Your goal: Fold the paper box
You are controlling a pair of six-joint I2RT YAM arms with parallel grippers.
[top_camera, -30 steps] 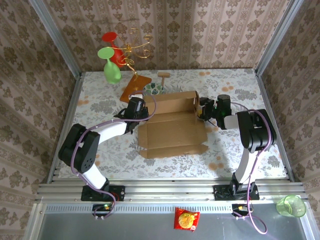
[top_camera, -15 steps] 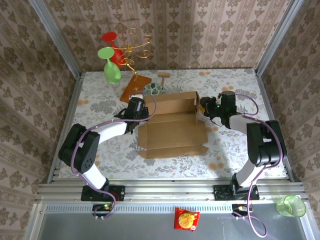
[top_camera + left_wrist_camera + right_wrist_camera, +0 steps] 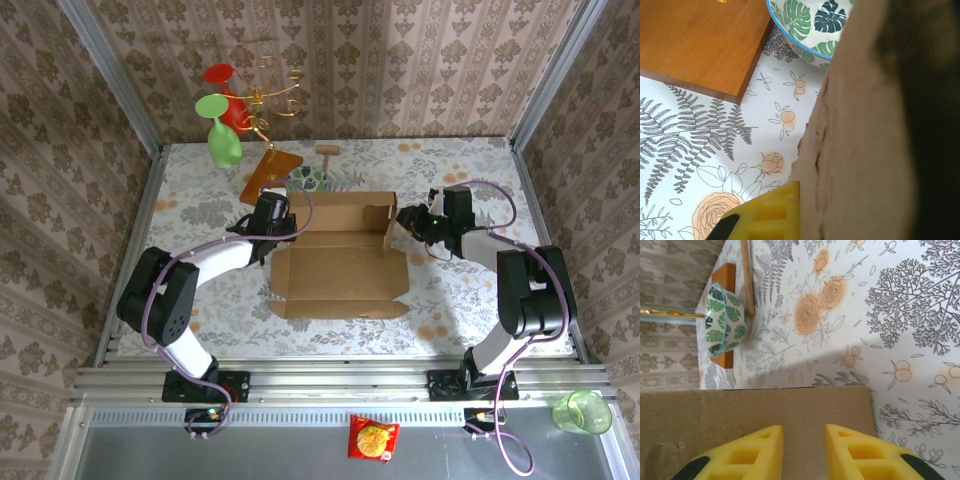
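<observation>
The paper box [image 3: 340, 275] lies open mid-table as tan cardboard, its back wall and right end flap raised. My left gripper [image 3: 288, 226] is shut on the left end of that back wall. In the left wrist view one yellow finger [image 3: 765, 217] presses against the cardboard [image 3: 865, 150]; the other finger is hidden behind it. My right gripper [image 3: 402, 218] sits at the box's right rear corner. In the right wrist view its gripper [image 3: 804, 432] has yellow fingers a little apart, with the flat cardboard [image 3: 765, 410] showing in the gap and nothing pinched.
A reddish wooden board [image 3: 268, 172] and a leaf-patterned bowl [image 3: 306, 179] sit just behind the box. A wooden tool [image 3: 327, 150] and a gold stand holding green and red glasses [image 3: 225, 130] are farther back. A green cup [image 3: 582, 410] and a red packet [image 3: 372, 438] lie off the table in front.
The right gripper's fingers have come closer together and its arm has swung outward to the right. The box's back wall and right flap stand more upright. The left gripper keeps its hold.
</observation>
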